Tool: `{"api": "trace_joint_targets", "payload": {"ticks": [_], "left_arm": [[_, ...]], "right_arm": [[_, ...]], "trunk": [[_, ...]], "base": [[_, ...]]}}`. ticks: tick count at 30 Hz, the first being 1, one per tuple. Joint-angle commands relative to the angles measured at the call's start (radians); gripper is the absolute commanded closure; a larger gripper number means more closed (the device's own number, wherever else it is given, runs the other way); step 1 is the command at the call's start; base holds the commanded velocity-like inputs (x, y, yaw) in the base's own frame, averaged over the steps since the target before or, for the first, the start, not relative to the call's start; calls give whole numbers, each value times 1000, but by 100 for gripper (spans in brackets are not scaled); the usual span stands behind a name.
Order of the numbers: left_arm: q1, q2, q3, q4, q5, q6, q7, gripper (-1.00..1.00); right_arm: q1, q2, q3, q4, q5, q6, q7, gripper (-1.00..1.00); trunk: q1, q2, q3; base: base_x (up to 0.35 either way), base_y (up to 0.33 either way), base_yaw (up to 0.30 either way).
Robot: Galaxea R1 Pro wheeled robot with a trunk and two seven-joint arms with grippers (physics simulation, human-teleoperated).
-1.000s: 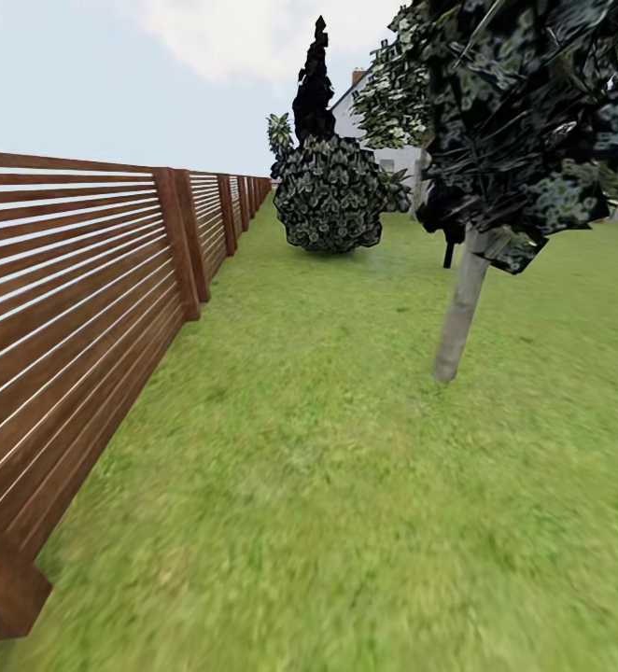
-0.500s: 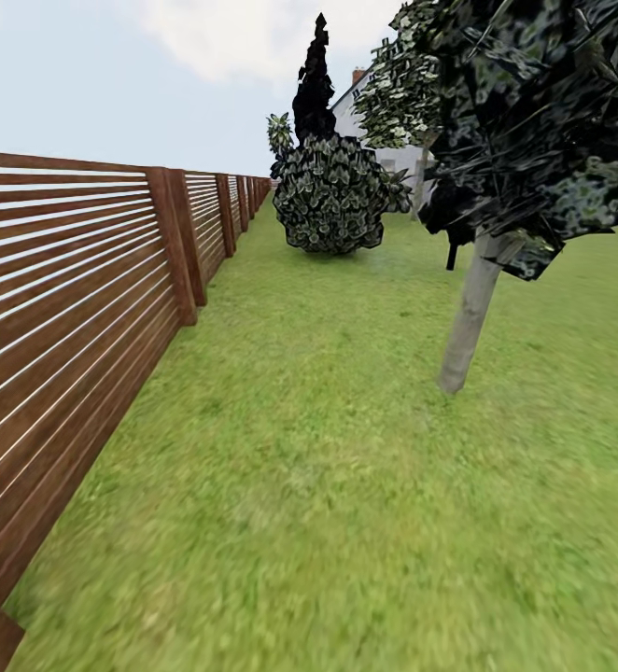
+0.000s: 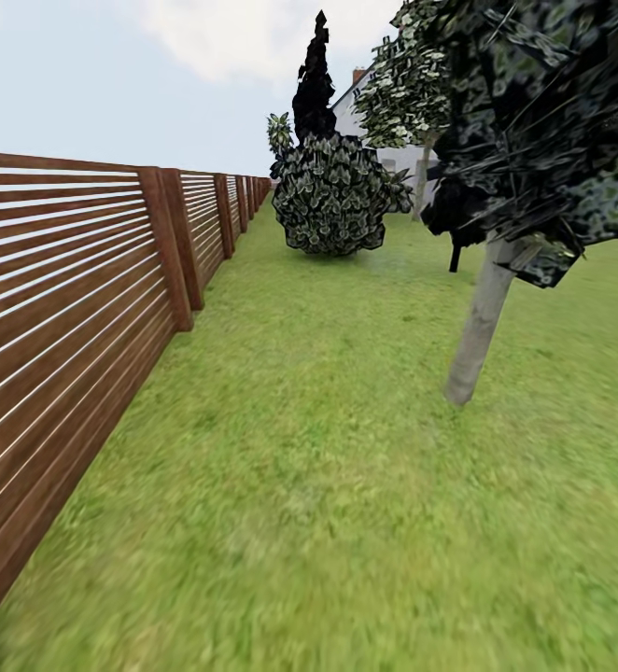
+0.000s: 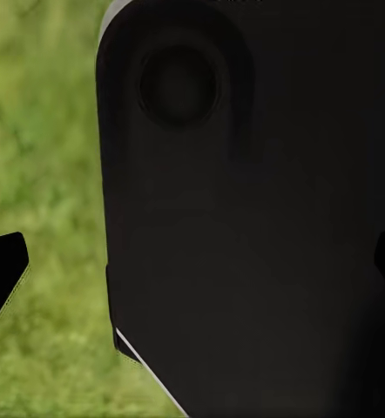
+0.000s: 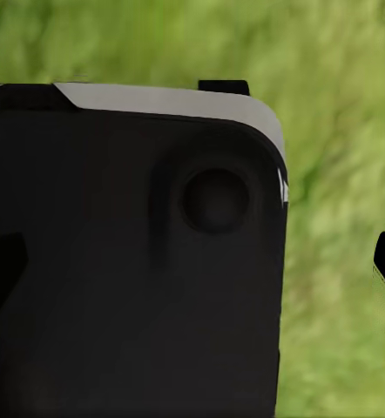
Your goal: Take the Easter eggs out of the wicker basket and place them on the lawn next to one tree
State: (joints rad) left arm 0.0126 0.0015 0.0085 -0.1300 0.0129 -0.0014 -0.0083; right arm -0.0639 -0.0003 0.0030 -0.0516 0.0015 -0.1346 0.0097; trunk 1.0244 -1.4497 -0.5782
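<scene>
Rolling over the lawn (image 3: 328, 485) beside the fence (image 3: 76, 289), thin-trunked tree (image 3: 482, 327) at right of frame, eggs and basket nowhere in shot; eggs likely light, smooth, slippery, so grip across the middle; either end effector's state can't be told.

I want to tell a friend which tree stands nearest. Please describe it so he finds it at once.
Follow the brown slatted wooden fence along the green lawn. To its right stands a thin tree with a pale grey leaning trunk. Unlike the round leafy bush farther back, its trunk is bare.
</scene>
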Motion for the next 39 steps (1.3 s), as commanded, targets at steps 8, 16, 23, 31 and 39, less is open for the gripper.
{"api": "trace_joint_targets", "payload": {"ticks": [8,16,23,31,39], "left_arm": [[0,0,1,-2,1,0,-1,-100],[0,-3,0,-2,1,0,-1,-100],[0,-5,-1,-2,1,0,-1,-100],[0,-5,-1,-2,0,0,-1,-100],[0,-5,-1,-2,0,0,-1,-100]], "right_arm": [[-1,-1,0,1,-1,-3,1,-100],[-1,-1,-1,1,-1,-3,1,-100],[-1,-1,0,1,-1,-3,2,-100],[-1,1,1,2,1,-2,3,-100],[-1,6,3,18,46,-1,3,-100]], "trunk": [[1,0,-1],[1,0,-1],[1,0,-1],[1,0,-1],[1,0,-1]], "base": [[339,0,0],[339,0,0],[339,0,0],[339,0,0],[339,0,0]]}}
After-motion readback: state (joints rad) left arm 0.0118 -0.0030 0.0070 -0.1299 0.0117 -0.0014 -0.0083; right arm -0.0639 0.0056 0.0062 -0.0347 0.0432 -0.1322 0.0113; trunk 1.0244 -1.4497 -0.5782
